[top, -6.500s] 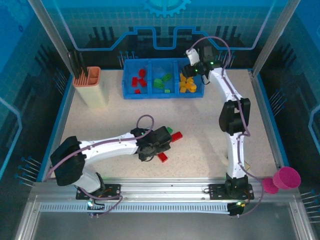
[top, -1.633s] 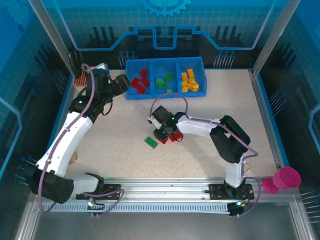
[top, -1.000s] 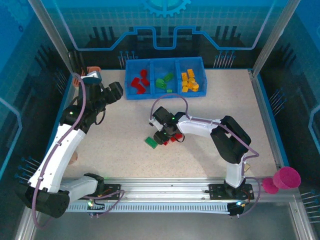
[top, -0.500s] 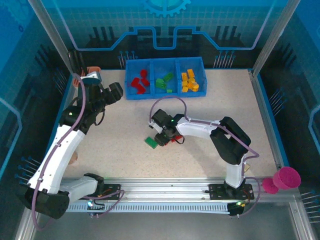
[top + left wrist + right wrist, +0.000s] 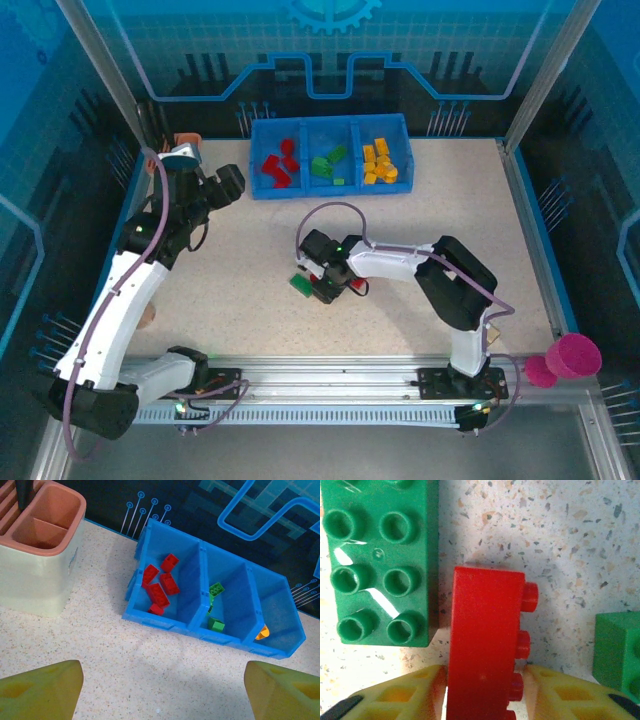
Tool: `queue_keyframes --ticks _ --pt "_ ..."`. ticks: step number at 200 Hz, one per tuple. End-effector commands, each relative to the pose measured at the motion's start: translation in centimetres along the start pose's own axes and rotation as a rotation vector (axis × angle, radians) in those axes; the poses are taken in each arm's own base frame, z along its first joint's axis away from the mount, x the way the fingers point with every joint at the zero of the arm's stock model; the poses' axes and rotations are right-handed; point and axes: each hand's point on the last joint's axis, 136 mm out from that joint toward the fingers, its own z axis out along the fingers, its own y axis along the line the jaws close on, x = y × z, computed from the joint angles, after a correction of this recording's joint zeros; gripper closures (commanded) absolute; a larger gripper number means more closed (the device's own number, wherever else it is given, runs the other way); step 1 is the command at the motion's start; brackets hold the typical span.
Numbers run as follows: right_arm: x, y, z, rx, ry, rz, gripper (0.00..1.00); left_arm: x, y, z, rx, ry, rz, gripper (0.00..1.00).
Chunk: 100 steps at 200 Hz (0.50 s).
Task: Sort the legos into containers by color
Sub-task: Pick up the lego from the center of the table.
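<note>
The right gripper (image 5: 485,696) is just narrowing its jaws onto the red brick (image 5: 485,640), which lies on its side on the table (image 5: 580,535) beside a green brick (image 5: 380,560). A brief grip and release at the table looks next. The left gripper (image 5: 160,690) hangs with jaws wide and empty.

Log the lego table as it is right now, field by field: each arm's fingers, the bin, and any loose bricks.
left fingers: open, empty, held above the table, facing the bin
right fingers: down at the table, closing on either side of a red brick standing on its side
bin: red bricks left, green bricks middle, orange-yellow bricks right
loose bricks: flat green brick, studs up, close beside the red brick; second green brick on its other side
other: holder left of the bin
</note>
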Motion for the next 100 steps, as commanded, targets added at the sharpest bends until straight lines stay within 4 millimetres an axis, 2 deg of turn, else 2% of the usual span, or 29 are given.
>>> queue_keyframes --ticks 1,25,56,83,100 --pt "2.0 -0.1 1.5 0.029 0.098 -0.021 0.63 0.2 0.4 -0.3 0.002 0.01 -0.021 0.15" --pt "0.5 -0.6 0.1 0.034 0.047 -0.018 0.72 0.4 0.6 -0.7 -0.004 0.017 -0.009 0.15" --pt "-2.3 -2.2 -4.0 0.046 -0.046 -0.022 0.75 0.7 1.1 -1.9 -0.011 0.016 0.035 0.14" --pt "-6.9 -4.3 -7.5 0.077 -0.161 -0.031 0.75 1.6 1.3 -2.6 0.001 0.051 0.08 0.13" --pt "-10.5 -5.8 -9.0 0.097 -0.242 -0.036 0.75 2.3 2.3 -3.3 -0.034 0.063 0.077 0.06"
